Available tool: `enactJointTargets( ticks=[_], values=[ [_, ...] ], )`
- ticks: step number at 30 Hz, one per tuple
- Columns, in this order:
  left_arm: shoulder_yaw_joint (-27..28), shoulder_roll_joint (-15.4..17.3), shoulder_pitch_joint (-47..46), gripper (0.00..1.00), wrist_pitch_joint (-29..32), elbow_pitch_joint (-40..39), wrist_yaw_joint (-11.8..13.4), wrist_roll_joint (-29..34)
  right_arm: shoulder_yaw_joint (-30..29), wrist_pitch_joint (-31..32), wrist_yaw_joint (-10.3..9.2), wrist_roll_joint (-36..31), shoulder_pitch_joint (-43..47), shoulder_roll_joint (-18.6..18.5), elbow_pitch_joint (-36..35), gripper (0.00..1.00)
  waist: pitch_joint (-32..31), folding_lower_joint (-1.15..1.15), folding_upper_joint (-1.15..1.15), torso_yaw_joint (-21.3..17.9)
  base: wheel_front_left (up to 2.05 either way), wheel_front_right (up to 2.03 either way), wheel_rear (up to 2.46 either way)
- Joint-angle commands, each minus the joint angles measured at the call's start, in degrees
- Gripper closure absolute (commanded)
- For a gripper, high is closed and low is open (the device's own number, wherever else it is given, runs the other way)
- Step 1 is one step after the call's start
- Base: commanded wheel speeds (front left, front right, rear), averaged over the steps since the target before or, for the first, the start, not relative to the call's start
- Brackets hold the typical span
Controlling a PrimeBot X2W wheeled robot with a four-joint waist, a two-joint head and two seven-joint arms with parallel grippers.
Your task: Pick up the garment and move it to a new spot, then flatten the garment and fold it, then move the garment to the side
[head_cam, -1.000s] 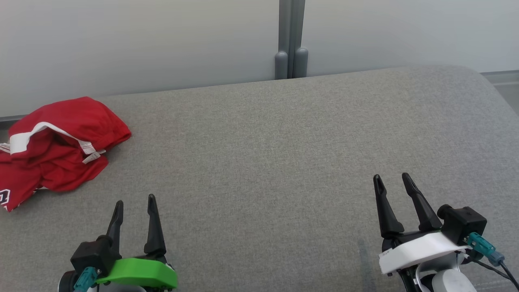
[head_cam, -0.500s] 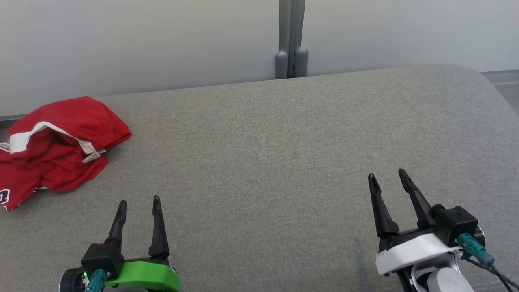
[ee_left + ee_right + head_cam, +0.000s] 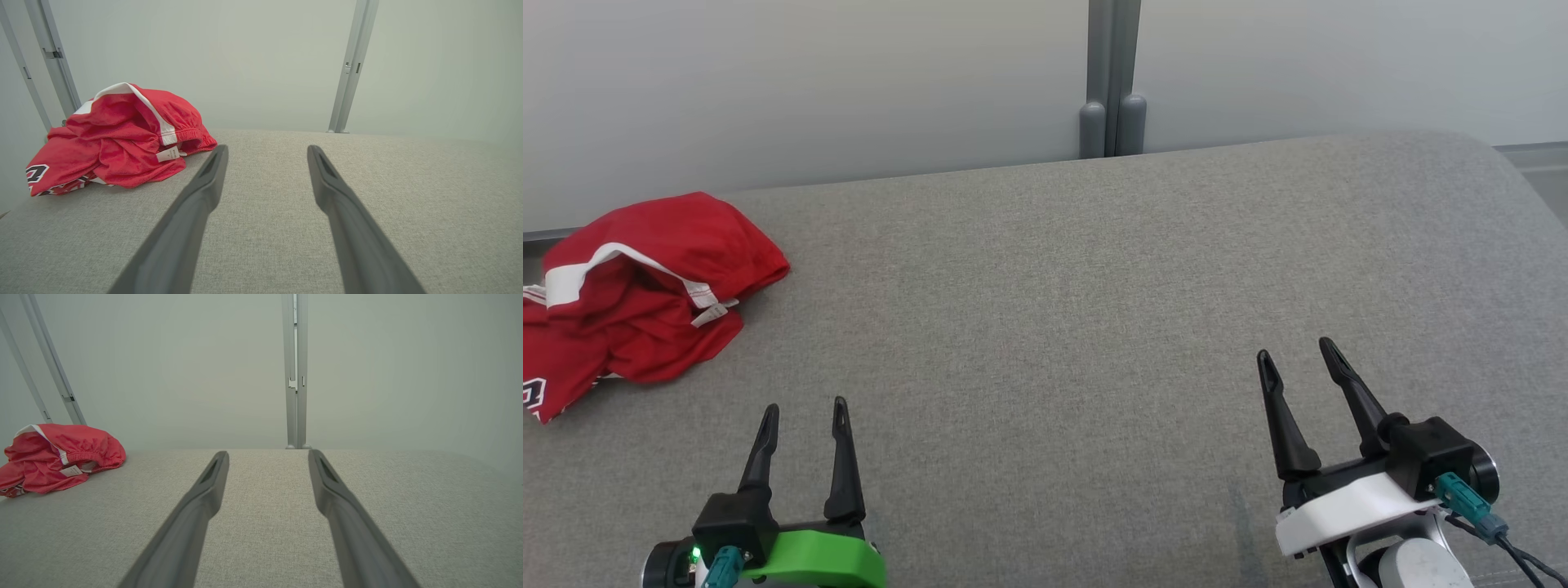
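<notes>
while the left fingers (image 3: 843, 465) stand spread and empty over the grey desk (image 3: 1054, 286), the right fingers (image 3: 1278, 416) are likewise parted, holding nothing. the head view gives their mounts: a green mount (image 3: 809, 559) on the left, a white mount (image 3: 1347, 502) on the right. the crumpled red garment (image 3: 645, 286) lies at the desk's far left corner, well apart from both. the left wrist view brings out its gathered waistband, white label (image 3: 168, 154) and printed lettering (image 3: 34, 173); the right wrist view shows the label smaller.

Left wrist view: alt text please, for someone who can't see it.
Crumpled red shorts with white trim lie at upper left on a grey fabric surface. The left hand points forward to their right, open and empty.
</notes>
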Motion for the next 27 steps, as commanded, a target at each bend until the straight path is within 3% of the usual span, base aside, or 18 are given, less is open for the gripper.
enactJointTargets(
  ticks=[1,20,27],
  values=[
    [0.07,0.35,0.57,0.0,-0.21,0.07,0.04,-0.17,-0.1,-0.28,0.02,-0.1,-0.38,-0.28,0.07,0.0,-0.01,0.0,0.0,-0.02,0.0,0.0,0.0],
    [0.05,0.35,0.29,0.0,-0.2,0.4,-0.27,-0.48,-0.39,-0.27,0.02,-0.12,-0.36,-0.28,0.11,0.0,-0.02,0.0,0.0,0.15,0.0,0.0,0.0],
    [-0.36,0.36,-0.14,0.0,-0.2,0.32,-0.55,-0.05,-0.87,-0.25,0.02,-0.38,0.44,-0.25,-0.44,0.0,0.04,0.0,0.0,1.89,0.0,0.0,0.0]
  ],
)
